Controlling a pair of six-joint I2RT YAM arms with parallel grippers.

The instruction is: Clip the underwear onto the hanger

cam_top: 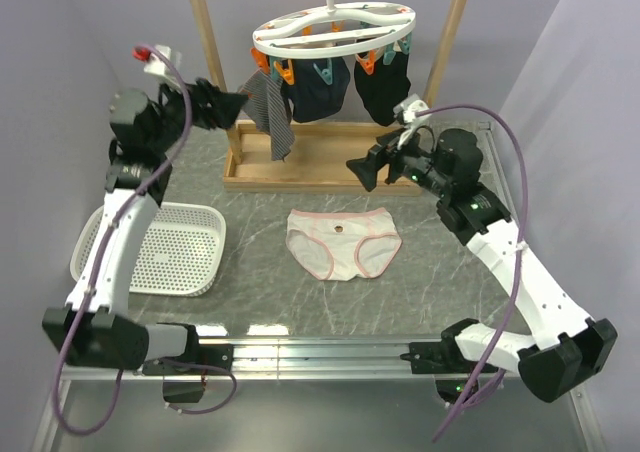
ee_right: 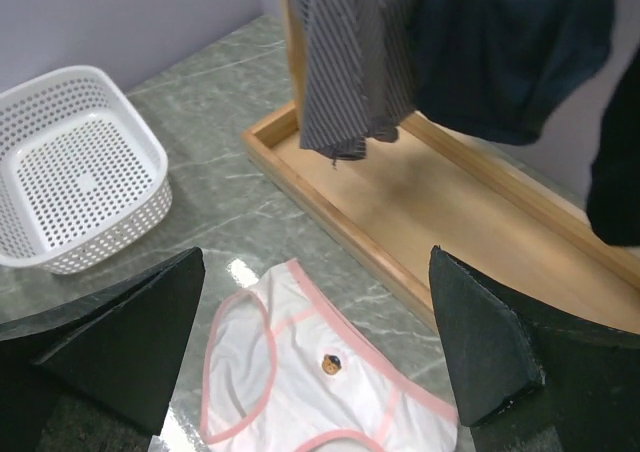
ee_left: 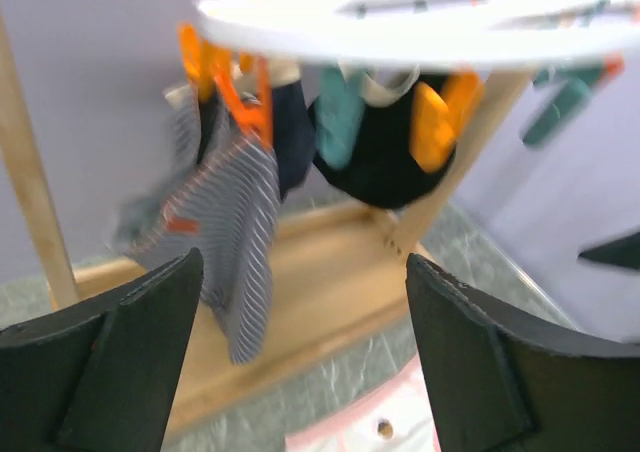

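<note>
The underwear (cam_top: 343,242), white with pink trim, lies flat on the grey marble table in front of the rack; it also shows in the right wrist view (ee_right: 320,382) and at the bottom edge of the left wrist view (ee_left: 370,434). The white oval hanger (cam_top: 333,30) (ee_left: 420,17) hangs from the rack's top bar, with orange and teal clips under it. My left gripper (cam_top: 238,102) (ee_left: 303,260) is raised beside the grey striped cloth, open and empty. My right gripper (cam_top: 362,169) (ee_right: 317,257) hovers open and empty above and to the right of the underwear.
The wooden rack (cam_top: 300,162) stands at the back of the table. From the hanger hang a grey striped cloth (cam_top: 270,107) and two dark garments (cam_top: 320,92) (cam_top: 385,87). A white perforated basket (cam_top: 160,247) (ee_right: 80,162) sits at the left.
</note>
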